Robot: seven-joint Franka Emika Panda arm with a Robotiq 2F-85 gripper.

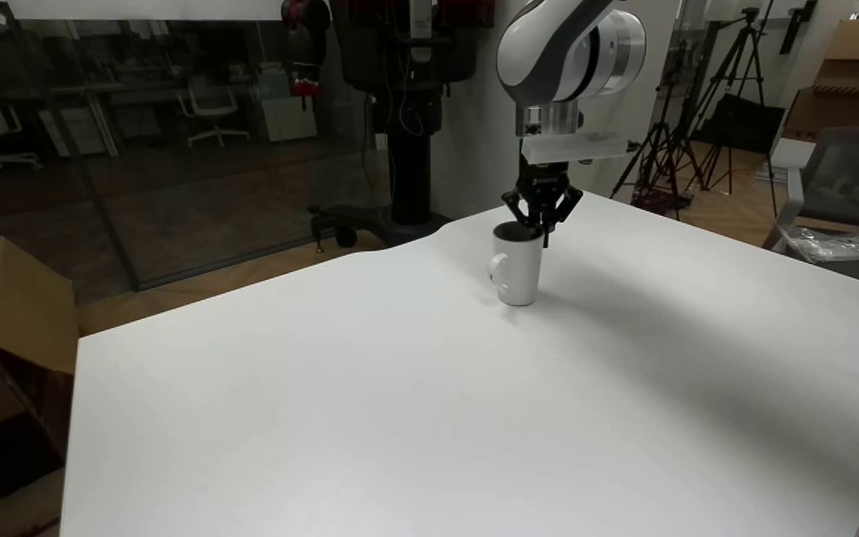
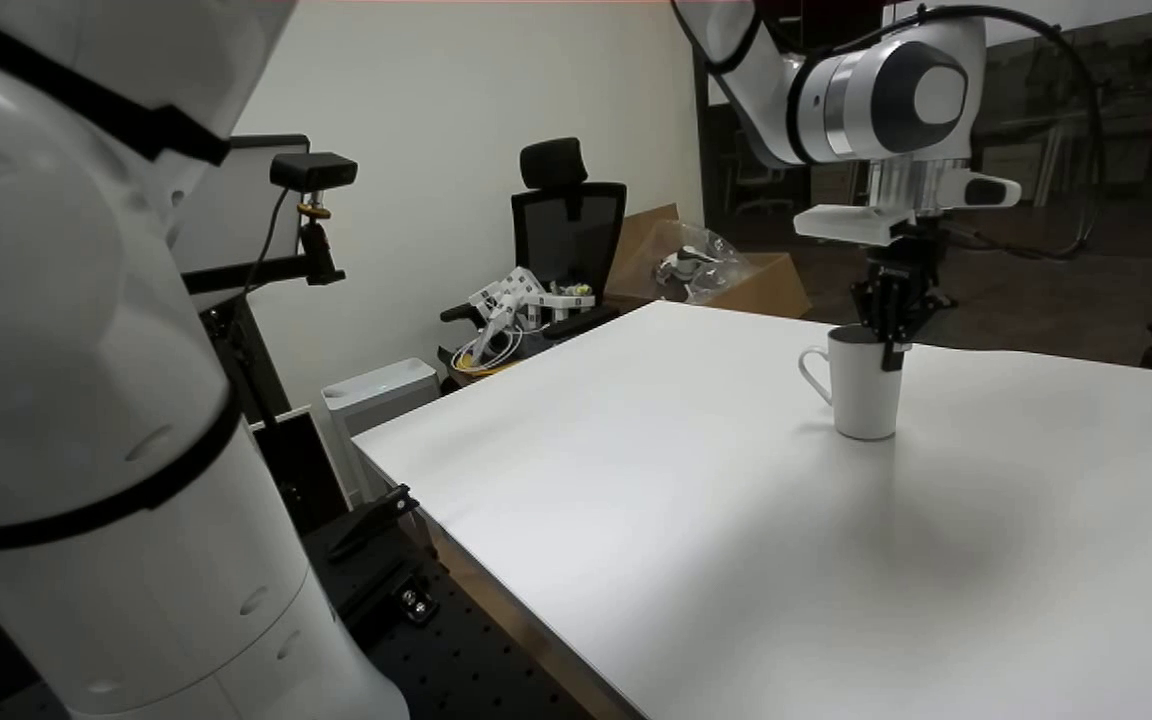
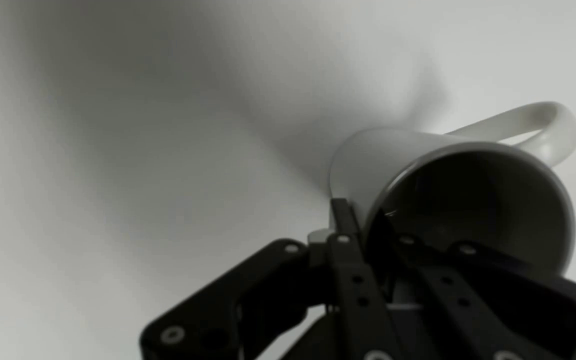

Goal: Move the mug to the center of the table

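Flat, white, laminate-looking tabletop (image 1: 340, 403) spreads nearest in an exterior view; towards its far edge an upright, white, cylindrical, ceramic-looking mug (image 1: 517, 272) seems to rest, off-centre. A black, metal-looking gripper (image 3: 363, 225) clamps the mug's wall, 1 finger inside, 1 outside, presumably for a firm pinch away from the looped white handle (image 3: 562, 134). Beyond: a black wheeled stand (image 1: 408, 179).
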